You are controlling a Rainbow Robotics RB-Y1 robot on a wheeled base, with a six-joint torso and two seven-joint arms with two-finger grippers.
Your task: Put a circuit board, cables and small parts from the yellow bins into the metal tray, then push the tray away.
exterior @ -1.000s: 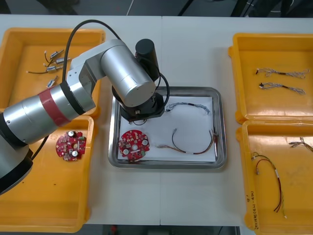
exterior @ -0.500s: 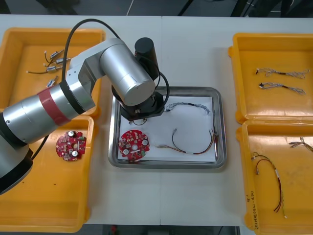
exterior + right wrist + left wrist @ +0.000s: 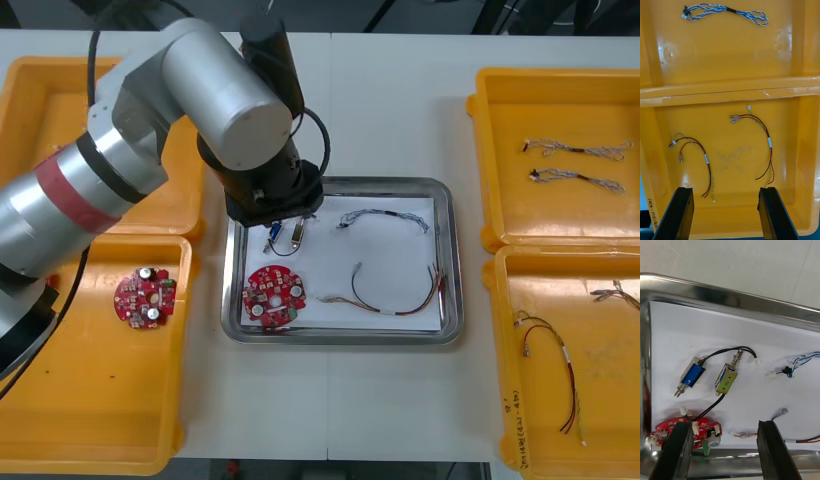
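A light worktop (image 3: 400,110) carries four yellow bins (image 3: 90,420), two at each side, as the robot's left arm (image 3: 215,95) reaches in from the left to the metal tray (image 3: 340,337) between them. The left jaws hang over the tray's far left corner, parted and gripping nothing. The right jaws, likewise parted and empty, hover above the near right bin (image 3: 730,157), where two red and yellow cables (image 3: 765,146) lie. On the tray's white lining rest a round red circuit board (image 3: 273,296) at the near left, a red and yellow cable (image 3: 390,300) beside it, a blue and white cable (image 3: 385,216) toward the far edge, and two small metal parts (image 3: 727,378) side by side just beyond the board, under the left jaws.
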